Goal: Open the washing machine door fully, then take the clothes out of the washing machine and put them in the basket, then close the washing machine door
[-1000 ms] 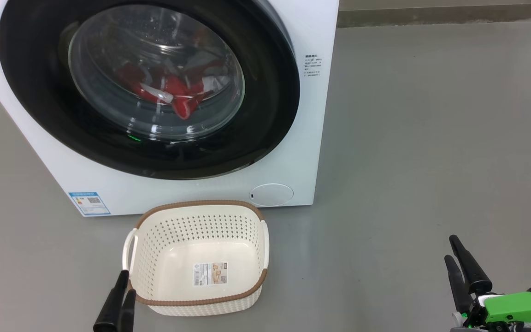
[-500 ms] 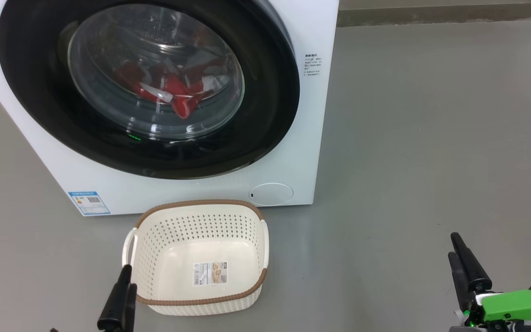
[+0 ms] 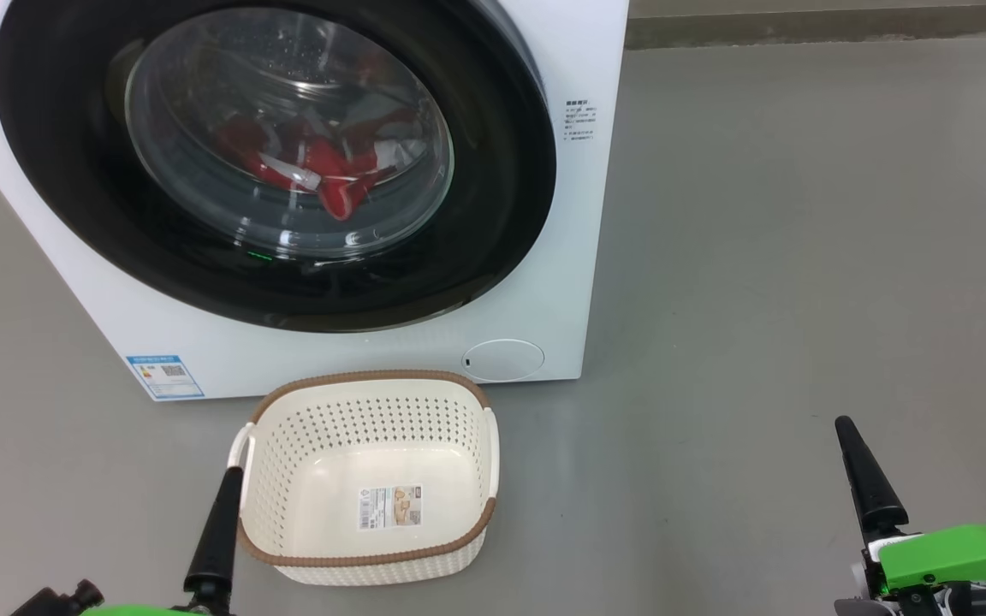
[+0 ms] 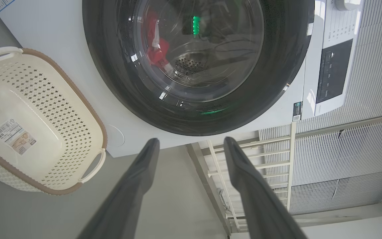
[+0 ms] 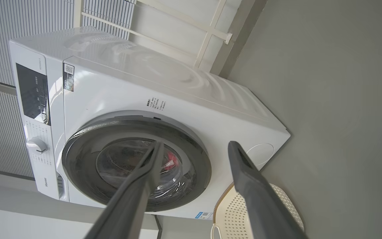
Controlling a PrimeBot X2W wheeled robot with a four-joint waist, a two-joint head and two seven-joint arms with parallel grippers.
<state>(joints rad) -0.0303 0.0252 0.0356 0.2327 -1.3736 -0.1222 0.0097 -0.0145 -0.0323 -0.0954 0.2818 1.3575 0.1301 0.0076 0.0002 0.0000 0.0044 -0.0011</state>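
Left jaws at seven o'clock and right jaws at five o'clock stand apart, empty. Cream-white perforated plastic basket (image 3: 371,376) sits at six o'clock from the white washing machine (image 3: 579,214); its black-rimmed round glass door (image 3: 497,188) is shut over red clothes (image 3: 326,175).

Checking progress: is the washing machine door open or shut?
Shut: the washing machine door lies against the washing machine, clothes behind its glass.

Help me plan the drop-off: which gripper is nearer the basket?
Left. The left gripper is beside the basket at its left front corner; the right gripper is well off to its right, above the floor.
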